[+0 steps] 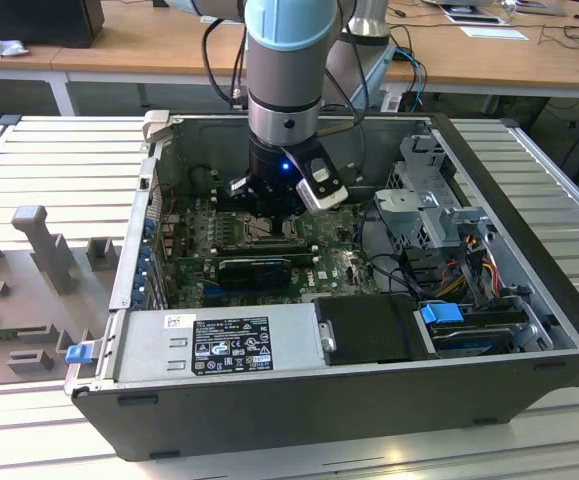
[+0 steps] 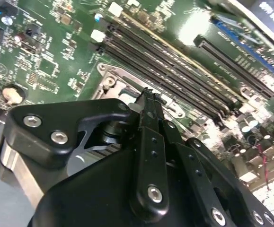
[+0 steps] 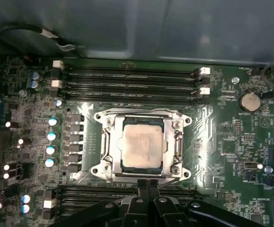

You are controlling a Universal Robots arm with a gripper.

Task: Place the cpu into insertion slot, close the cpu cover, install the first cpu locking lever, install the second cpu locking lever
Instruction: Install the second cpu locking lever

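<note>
The cpu (image 3: pixel 141 145), a pale silver-grey square, lies flat in the insertion slot (image 3: pixel 102 171) on the green board. Over it lies the cpu cover (image 3: pixel 109 142), a silvery frame whose window shows the chip. My gripper (image 3: pixel 148 184) is shut with nothing visible between its black fingers, and its tips are at the socket's edge, just off the cover. In the second wrist view the gripper (image 2: pixel 149 94) reaches down to the socket's corner (image 2: pixel 109 79). In the exterior view the gripper (image 1: pixel 272 215) hangs low inside the open computer case. I cannot tell how the locking levers stand.
Long black memory slots (image 3: pixel 127 75) run along both sides of the socket. A black card (image 1: pixel 254 268) lies on the near side of the board. The case walls (image 1: pixel 134 250), power supply (image 1: pixel 219 340) and drive cage with cables (image 1: pixel 439 225) hem in the arm.
</note>
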